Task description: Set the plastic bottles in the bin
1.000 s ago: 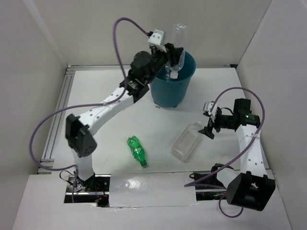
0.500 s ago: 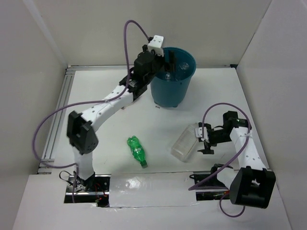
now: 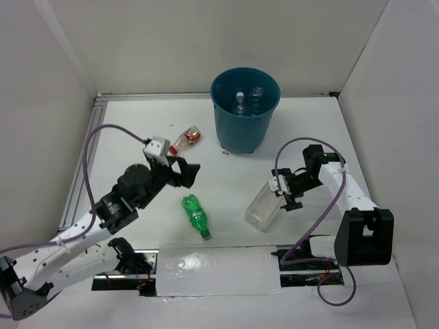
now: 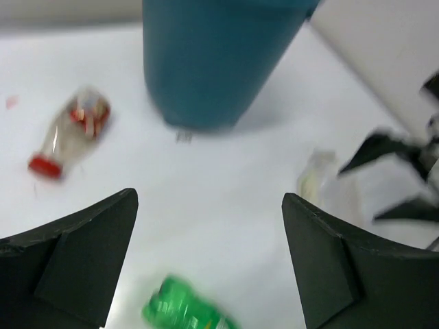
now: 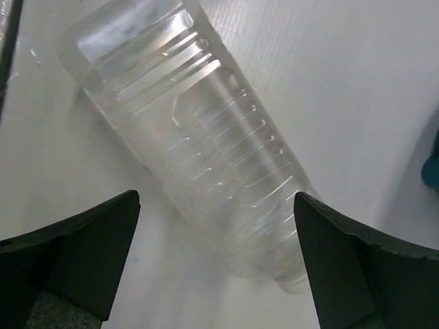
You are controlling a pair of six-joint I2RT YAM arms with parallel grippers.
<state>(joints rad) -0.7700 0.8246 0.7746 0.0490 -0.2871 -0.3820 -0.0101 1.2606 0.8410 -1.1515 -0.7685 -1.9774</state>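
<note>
Bottles (image 3: 241, 101) inside bin (image 3: 236, 136), overhead only

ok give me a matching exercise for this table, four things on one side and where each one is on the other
Things:
1. green bottle
2. red-labelled bottle
3. large clear bottle
4. bin

Places:
A. upright at the back of the table, small clear bottles inside it
B. lying just left of the bin
C. lying below the open right gripper
D. lying near the front, between the two arms

Pairs: 1-D, 2-B, 3-C, 4-A
</note>
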